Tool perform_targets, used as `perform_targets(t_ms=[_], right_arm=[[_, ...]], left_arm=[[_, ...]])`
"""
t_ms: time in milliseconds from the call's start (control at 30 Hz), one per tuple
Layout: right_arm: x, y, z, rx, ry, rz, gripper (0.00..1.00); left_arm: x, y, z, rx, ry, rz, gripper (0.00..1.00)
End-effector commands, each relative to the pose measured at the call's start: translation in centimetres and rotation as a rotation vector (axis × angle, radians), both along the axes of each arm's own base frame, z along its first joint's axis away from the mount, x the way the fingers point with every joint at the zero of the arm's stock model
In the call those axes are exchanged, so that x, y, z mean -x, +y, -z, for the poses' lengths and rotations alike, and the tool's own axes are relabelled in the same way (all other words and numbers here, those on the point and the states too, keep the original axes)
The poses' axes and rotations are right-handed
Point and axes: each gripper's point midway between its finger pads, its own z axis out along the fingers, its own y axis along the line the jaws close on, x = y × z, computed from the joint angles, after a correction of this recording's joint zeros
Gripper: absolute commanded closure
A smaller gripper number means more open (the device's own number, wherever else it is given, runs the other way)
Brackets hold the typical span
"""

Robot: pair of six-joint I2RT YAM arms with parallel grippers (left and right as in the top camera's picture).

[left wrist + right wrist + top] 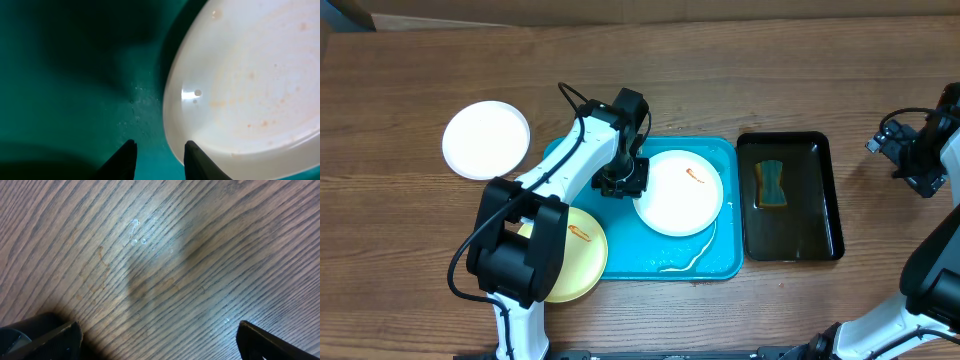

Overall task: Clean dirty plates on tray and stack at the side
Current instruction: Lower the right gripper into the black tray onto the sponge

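Observation:
A white plate (680,195) with an orange-red smear lies in the turquoise tray (720,255). My left gripper (623,183) hangs low at this plate's left rim. In the left wrist view the left gripper (160,150) is open, with tray floor (75,90) and the plate's rim between its fingers. The right fingertip (192,152) sits against the edge of the plate (250,80), which shows faint orange specks. A pale yellow plate (582,255) with a smear overlaps the tray's front left corner, partly under my left arm. A clean white plate (486,139) rests on the table to the left. My right gripper (157,330) stands wide open over bare wood.
A black tray (835,200) to the right of the turquoise one holds liquid and a sponge (772,184). My right arm (920,160) stays at the table's right edge. A pale wet streak (685,262) lies on the tray floor in front of the white plate.

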Motion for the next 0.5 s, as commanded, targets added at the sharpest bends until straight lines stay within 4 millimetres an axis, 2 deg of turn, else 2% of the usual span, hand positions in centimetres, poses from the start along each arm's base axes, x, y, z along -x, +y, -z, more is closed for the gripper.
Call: perform_targets(t_ms=[0, 200, 333, 467], right_arm=[[0.0, -0.1, -0.2, 0.011, -0.005, 0.006, 0.00], [0.0, -0.1, -0.2, 0.011, -0.005, 0.006, 0.00], [0.0, -0.1, -0.2, 0.011, -0.005, 0.006, 0.00], [0.0, -0.1, -0.2, 0.011, -0.007, 0.006, 0.00]], left_arm=[[-0.3, 0.6, 0.9, -0.075, -0.023, -0.034, 0.67], [-1.3, -0.2, 0.9, -0.054, -0.065, -0.058, 0.69], [-1.3, -0.2, 0.9, -0.055, -0.065, -0.057, 0.66], [-1.2, -0.2, 1.2, -0.055, -0.065, -0.057, 0.70]])
